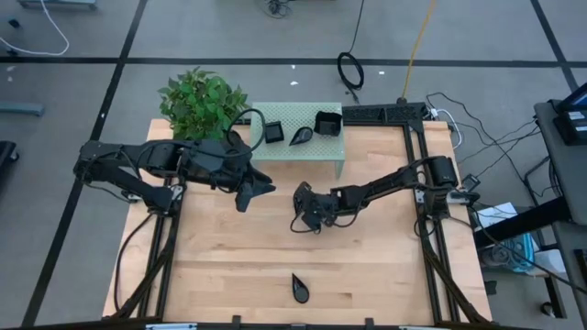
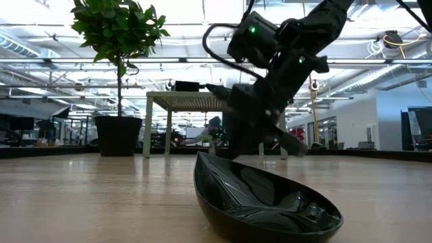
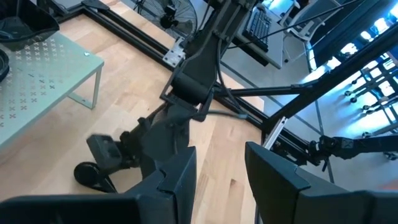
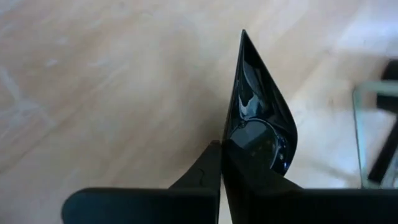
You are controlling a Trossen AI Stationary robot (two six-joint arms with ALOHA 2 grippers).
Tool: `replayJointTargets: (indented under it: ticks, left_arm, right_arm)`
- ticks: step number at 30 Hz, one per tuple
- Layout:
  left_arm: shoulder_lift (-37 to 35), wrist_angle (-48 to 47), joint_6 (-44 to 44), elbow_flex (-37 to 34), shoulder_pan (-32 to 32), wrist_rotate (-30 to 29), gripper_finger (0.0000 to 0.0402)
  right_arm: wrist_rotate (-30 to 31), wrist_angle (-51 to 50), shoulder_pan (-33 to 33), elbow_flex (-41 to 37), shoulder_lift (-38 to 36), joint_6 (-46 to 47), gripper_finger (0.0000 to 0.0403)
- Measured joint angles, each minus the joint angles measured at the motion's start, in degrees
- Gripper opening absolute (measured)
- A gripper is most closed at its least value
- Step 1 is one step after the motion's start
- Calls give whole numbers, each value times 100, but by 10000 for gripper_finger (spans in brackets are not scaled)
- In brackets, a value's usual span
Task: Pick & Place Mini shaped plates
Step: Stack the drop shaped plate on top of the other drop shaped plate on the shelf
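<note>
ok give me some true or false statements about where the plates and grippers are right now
1. The right gripper is shut on a teardrop plate. True.
2. The green stand holds no plates. False: three black dishes sit on it.
3. A lone teardrop plate lies on the table near its front edge. True.
4. The left gripper holds a plate. False: its fingers are open and empty.
5. The plant stands at the table's right corner. False: it is at the left rear.

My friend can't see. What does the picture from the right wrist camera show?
The right gripper is shut on the rim of a glossy black teardrop-shaped plate, its pointed end facing away from the camera. Behind it is the light wooden table.
</note>
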Motion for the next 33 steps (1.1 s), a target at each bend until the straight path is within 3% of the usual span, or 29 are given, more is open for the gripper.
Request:
replayJointTargets:
  ticks: [12, 17, 21, 25, 33]
  left_arm:
    - [0, -2, 12, 0, 0, 188, 141]
    - [0, -1, 278, 0, -1, 349, 141]
    - [0, -1, 514, 0, -2, 350, 141]
    - [0, -2, 648, 0, 0, 350, 141]
    - [0, -2, 973, 0, -1, 356, 141]
  right_arm:
    - [308, -17, 22, 27, -1428, 1968, 0]
    - [949, -1314, -166, 699, -1939, 3162, 0]
    - [1012, -2458, -478, 1615, -1885, 3977, 0]
    - [942, -2867, -811, 2309, -1677, 4233, 0]
    - [520, -2501, -1386, 2586, -1548, 3829, 0]
